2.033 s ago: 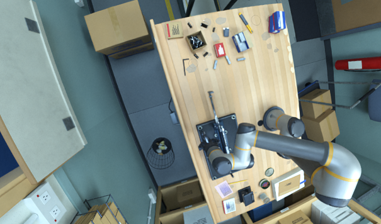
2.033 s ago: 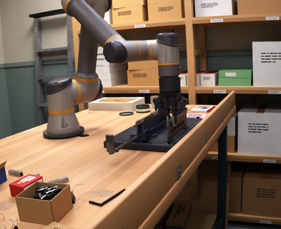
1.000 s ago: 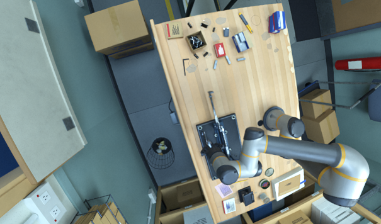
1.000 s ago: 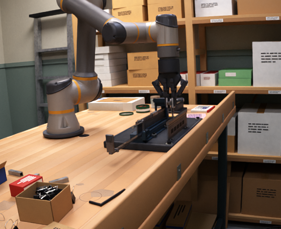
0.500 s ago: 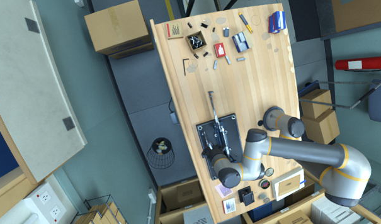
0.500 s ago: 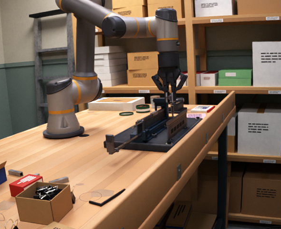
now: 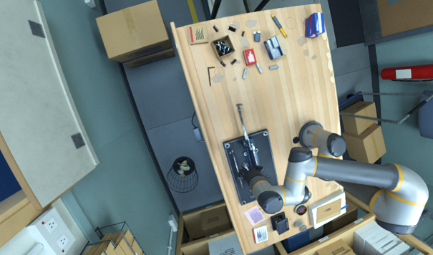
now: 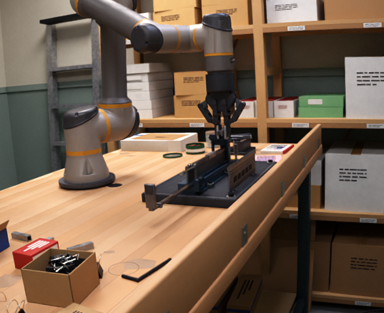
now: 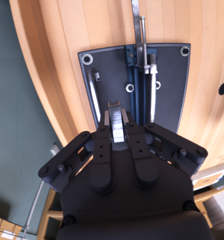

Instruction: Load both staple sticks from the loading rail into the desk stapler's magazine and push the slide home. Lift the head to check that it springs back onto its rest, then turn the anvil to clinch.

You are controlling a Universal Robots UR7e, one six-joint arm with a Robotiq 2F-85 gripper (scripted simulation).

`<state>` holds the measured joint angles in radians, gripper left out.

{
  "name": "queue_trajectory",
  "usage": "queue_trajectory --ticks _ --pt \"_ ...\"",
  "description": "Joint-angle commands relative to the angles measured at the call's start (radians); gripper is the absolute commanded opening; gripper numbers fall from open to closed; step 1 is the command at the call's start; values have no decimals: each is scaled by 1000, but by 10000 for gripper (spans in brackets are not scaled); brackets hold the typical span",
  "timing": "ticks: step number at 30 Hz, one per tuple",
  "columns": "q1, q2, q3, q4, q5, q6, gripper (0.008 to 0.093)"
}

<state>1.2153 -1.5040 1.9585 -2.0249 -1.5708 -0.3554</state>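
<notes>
My gripper point(image 9: 115, 118) is closed on a silver staple stick point(image 9: 116, 125), which I carry above the dark base plate point(image 7: 250, 165), between the loading rail point(image 9: 94, 92) on its left edge and the blue stapler magazine point(image 9: 138, 86). A second staple stick lies on the rail. The magazine's slide rod point(image 8: 171, 195) is drawn far out past the plate, ending in a grey squarish block. The stapler head and anvil are partly hidden behind my gripper point(image 8: 223, 129).
A small cardboard box of binder clips point(image 8: 61, 274) sits at the bench's near end with a red staple box point(image 8: 34, 251), loose staple sticks and a hex key point(image 8: 146, 269). A white flat box point(image 8: 158, 140) and tape rolls lie behind the plate. Shelving stands beyond the bench's raised edge.
</notes>
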Motion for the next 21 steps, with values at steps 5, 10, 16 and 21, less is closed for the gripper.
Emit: queue_trajectory --ticks 5,10,16,21 --pt "6 -74 75 -3 0 5 80" --pt "11 -142 140 1 0 11 80" --pt "15 -189 181 6 0 15 80" --pt "16 -195 187 7 0 16 80"
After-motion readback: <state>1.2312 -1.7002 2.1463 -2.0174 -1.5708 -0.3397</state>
